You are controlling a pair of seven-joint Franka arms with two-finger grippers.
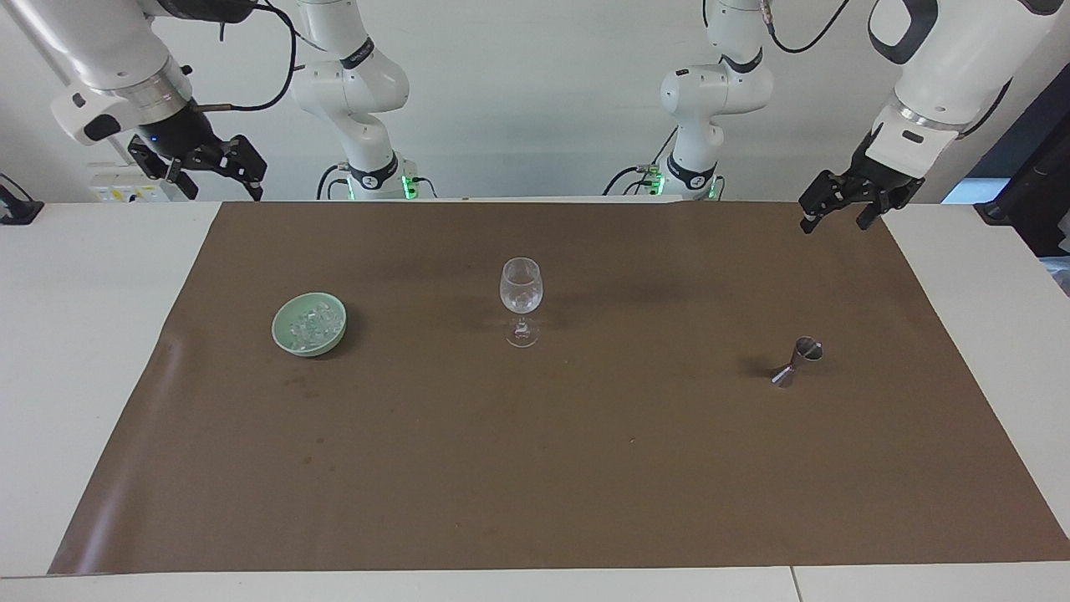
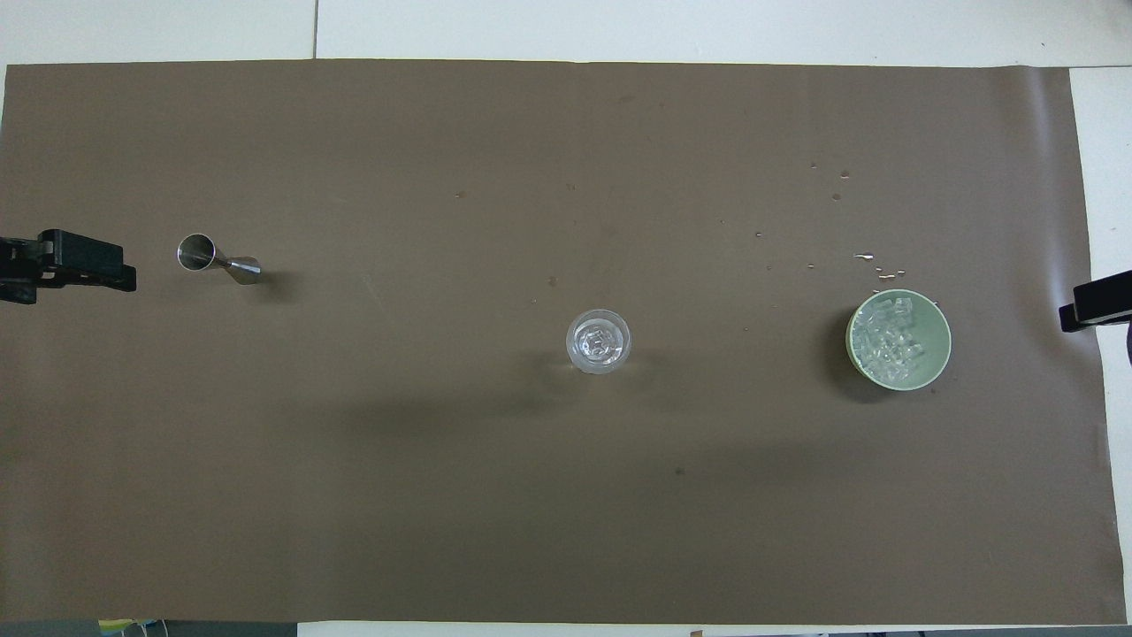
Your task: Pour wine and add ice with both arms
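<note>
Claws first: the left claw (image 1: 836, 211) hangs spread and empty high above the brown mat (image 1: 535, 468), at the left arm's end of the tabletop (image 1: 75, 351). The steel jigger (image 1: 798, 361) stands upright on the mat farther from the robots than their edge of it, its long axis vertical and its open cup up. This is the nearer arm to it, so picking it up would probably mean coming outward and down. The right claw (image 1: 219, 169), likewise spread and holding nothing, hangs over the other end of the tabletop. Its likely target is the ice (image 2: 891, 341), heaped in the pale green bowl (image 1: 281, 336) at that end of the mat. The wine glass (image 1: 521, 288) stands between jigger and bowl, apart from both, with clear pieces in it.
</note>
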